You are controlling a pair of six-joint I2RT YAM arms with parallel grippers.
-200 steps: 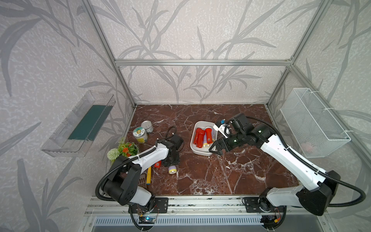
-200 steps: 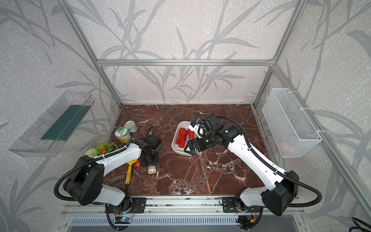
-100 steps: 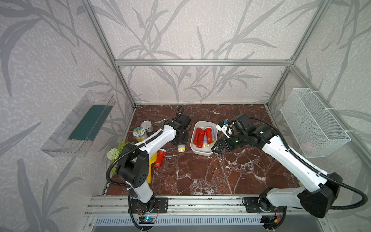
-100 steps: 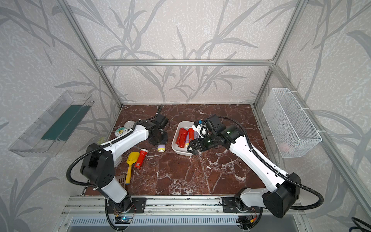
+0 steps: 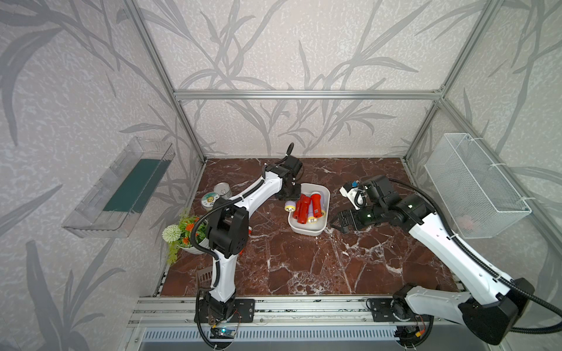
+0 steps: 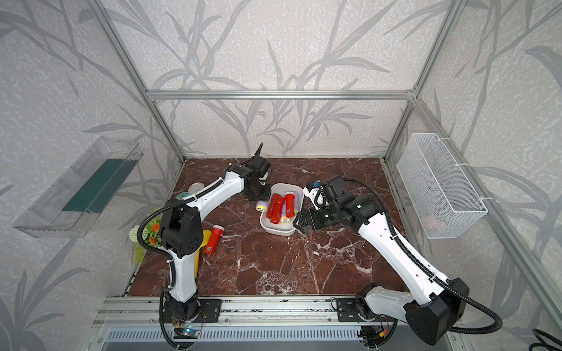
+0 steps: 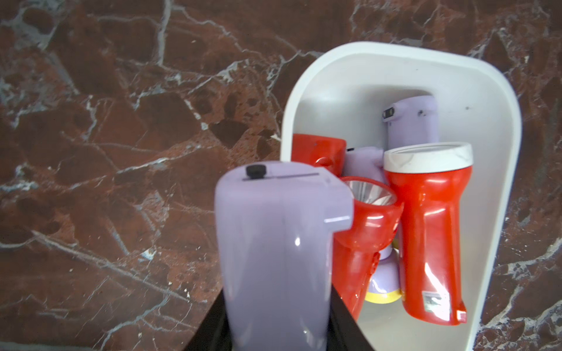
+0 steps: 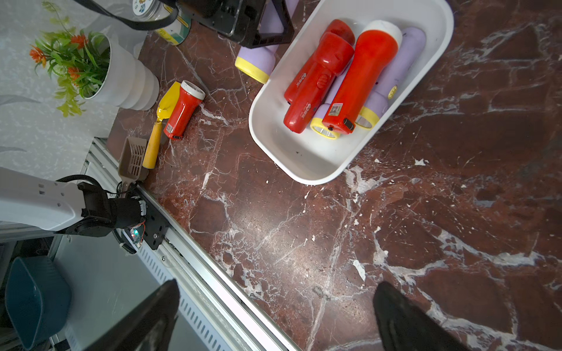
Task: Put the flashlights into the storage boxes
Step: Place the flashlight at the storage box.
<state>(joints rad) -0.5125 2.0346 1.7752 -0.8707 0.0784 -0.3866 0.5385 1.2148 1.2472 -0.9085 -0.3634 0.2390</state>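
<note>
The storage box, a shallow white tub, sits mid-table with several flashlights inside, red and lavender. My left gripper is shut on a lavender flashlight, just outside the tub's left wall, yellow head toward the front. One red flashlight lies on the floor at front left. My right gripper stands open and holds nothing, beside the tub's right front corner.
A yellow-handled spatula lies against the loose red flashlight, with a brown scoop beside it. A potted plant and two tins stand at the left. A clear bin and a wire basket hang on the side walls.
My left arm has swung from the front left floor up to the tub's left wall, carrying the lavender flashlight. The right arm has shifted only slightly.
</note>
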